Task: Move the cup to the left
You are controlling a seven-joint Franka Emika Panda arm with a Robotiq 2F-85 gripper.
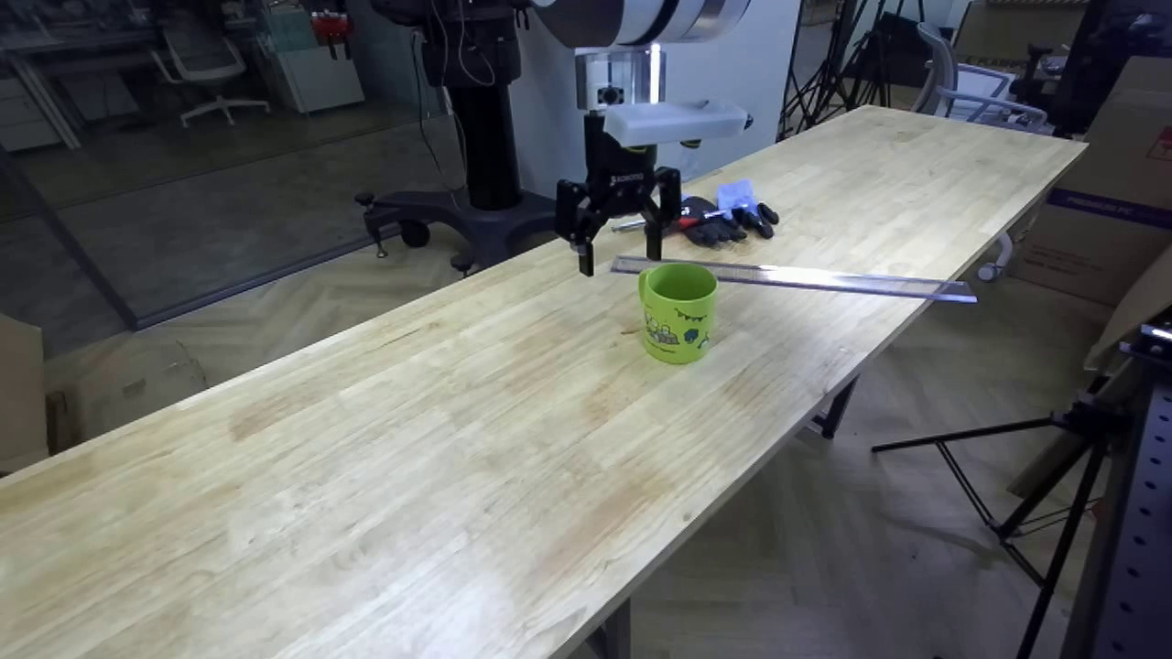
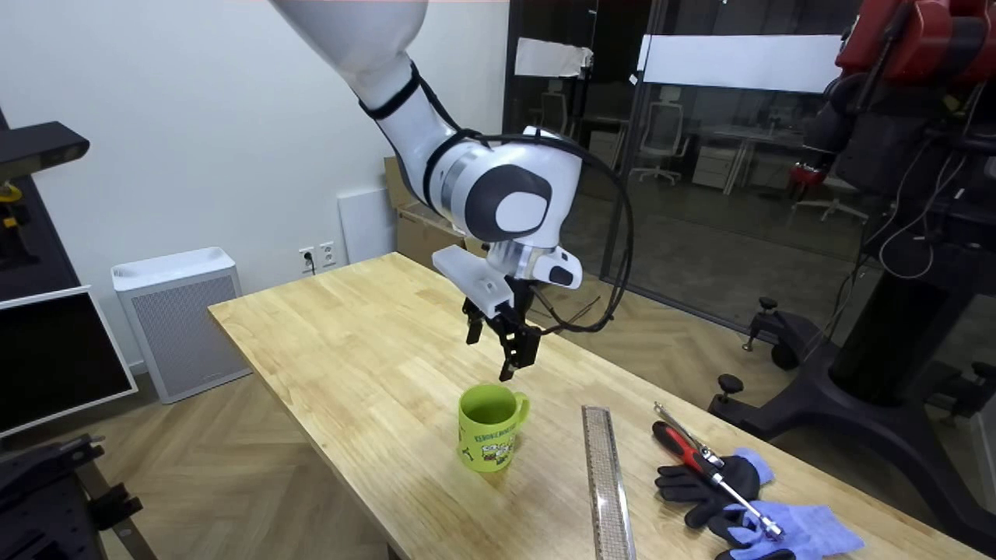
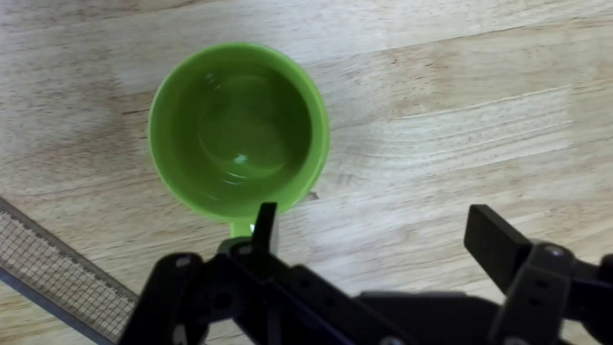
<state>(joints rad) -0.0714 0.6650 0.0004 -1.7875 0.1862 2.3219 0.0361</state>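
The cup is a lime-green mug standing upright on the wooden table, in both exterior views [image 1: 678, 316] [image 2: 486, 439]. Its side carries dark printed drawings. My gripper is above the table beside the cup's handle side, in both exterior views [image 1: 621, 259] [image 2: 490, 357]. Its black fingers are wide apart with nothing between them. In the wrist view I look down into the cup [image 3: 239, 129]; the gripper [image 3: 372, 211] has its left finger overlapping the view of the handle, which is partly hidden. The right finger is over bare wood. I see no grip on the cup.
A clear ruler lies flat near the cup [image 1: 824, 280] [image 2: 605, 474] [image 3: 62, 273]. Black and blue gloves [image 1: 714, 224] [image 2: 712, 486] and a red-and-black handled tool [image 2: 678, 445] lie by the table's long edge. The wooden table [image 1: 366, 458] is long and narrow.
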